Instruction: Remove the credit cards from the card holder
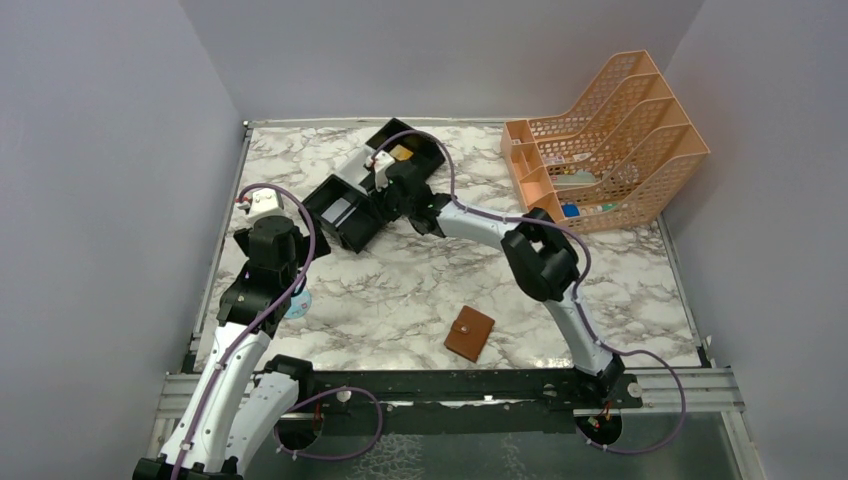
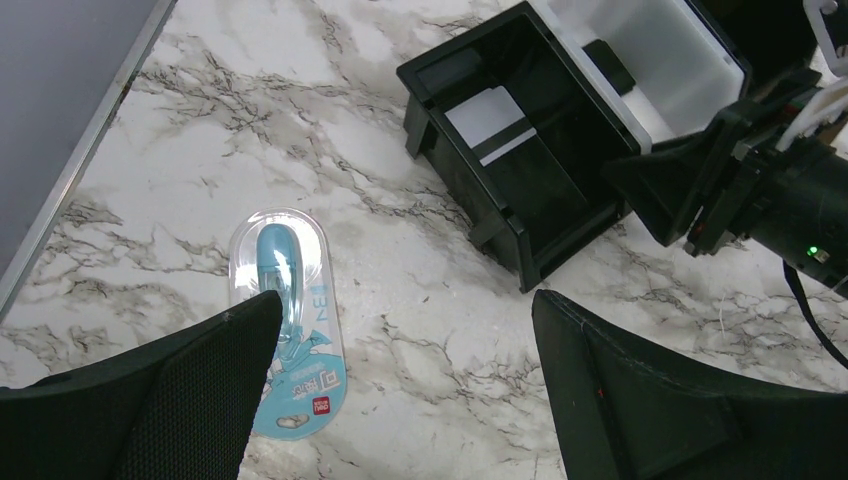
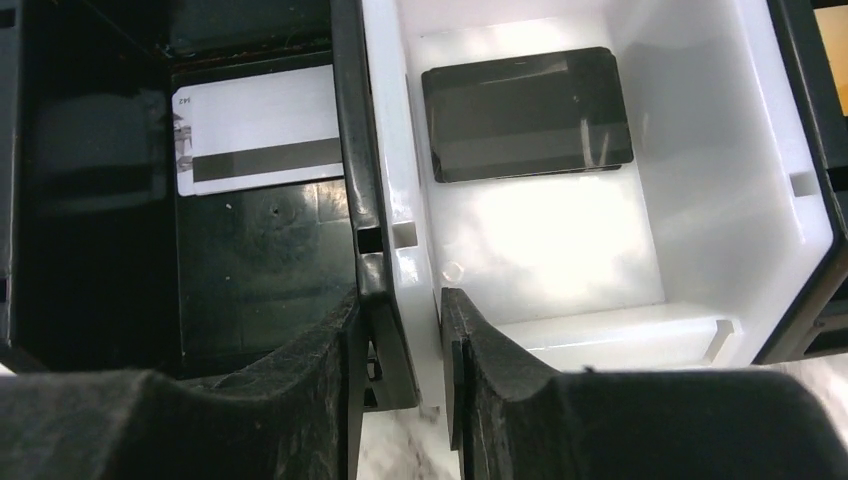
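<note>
Cards look already out: dark card (image 3: 527,113) in the tray's white bin, pale striped card (image 3: 258,130) in the black bin; card holder (image 1: 469,333) lies shut, well apart; right gripper (image 3: 400,300) nearly closed astride tray divider (image 3: 352,150), can't tell if clamped; left gripper (image 2: 405,305) wide, empty; next probably needs a firm pinch on that wall

Card holder (image 1: 469,333) before tray (image 1: 352,236)

Print on the blue blister pack (image 2: 292,325) and white card (image 3: 258,128) is too blurred to read
</note>
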You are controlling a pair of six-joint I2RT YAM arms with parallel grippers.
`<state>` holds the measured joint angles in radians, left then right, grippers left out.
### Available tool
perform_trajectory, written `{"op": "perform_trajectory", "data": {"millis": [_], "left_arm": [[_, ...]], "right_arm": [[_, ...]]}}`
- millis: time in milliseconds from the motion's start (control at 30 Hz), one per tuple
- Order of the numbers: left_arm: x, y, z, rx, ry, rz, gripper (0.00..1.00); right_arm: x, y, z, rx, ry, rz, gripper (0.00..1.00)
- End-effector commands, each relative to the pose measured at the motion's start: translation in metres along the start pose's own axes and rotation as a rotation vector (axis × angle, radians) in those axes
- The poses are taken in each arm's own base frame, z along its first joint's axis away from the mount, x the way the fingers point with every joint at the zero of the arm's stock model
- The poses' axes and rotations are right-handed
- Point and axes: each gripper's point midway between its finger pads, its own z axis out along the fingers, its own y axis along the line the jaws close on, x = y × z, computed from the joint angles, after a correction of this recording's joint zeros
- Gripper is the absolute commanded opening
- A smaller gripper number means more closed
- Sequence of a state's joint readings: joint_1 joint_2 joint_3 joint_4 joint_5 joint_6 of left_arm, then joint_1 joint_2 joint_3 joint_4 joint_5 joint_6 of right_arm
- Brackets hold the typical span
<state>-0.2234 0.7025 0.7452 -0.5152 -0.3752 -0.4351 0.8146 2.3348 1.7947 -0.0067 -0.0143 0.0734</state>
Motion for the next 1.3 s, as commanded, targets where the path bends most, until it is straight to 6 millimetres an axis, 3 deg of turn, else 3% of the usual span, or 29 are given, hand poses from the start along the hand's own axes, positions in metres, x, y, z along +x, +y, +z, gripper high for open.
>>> {"op": "perform_trajectory", "data": {"millis": [0, 167, 433, 567, 867, 1100, 1267], "left_arm": [[-0.001, 0.003, 0.002, -0.015, -0.009, -0.004, 0.99], [0.001, 0.002, 0.003, -0.011, 0.0, -0.002, 0.99], [0.004, 0.0, 0.004, -0.002, 0.012, 0.001, 0.99], [0.005, -0.001, 0.004, 0.005, 0.018, 0.002, 0.99], [0.008, -0.003, 0.005, 0.017, 0.03, 0.004, 0.99], [0.009, -0.006, 0.004, 0.034, 0.033, 0.004, 0.99], [0.009, -0.006, 0.003, 0.033, 0.031, 0.002, 0.99]], "right_arm": [[-0.011, -0.01, -0.029, 0.111, -0.042, 0.112, 0.27], [0.01, -0.012, -0.05, 0.176, 0.012, 0.187, 0.23], [0.062, -0.016, -0.093, 0.339, 0.122, 0.38, 0.22], [0.076, -0.009, -0.109, 0.376, 0.133, 0.444, 0.22], [0.097, 0.015, -0.132, 0.474, 0.15, 0.56, 0.23], [0.106, 0.01, -0.146, 0.538, 0.154, 0.562, 0.24], [0.104, 0.017, -0.146, 0.494, 0.169, 0.562, 0.27]]}}
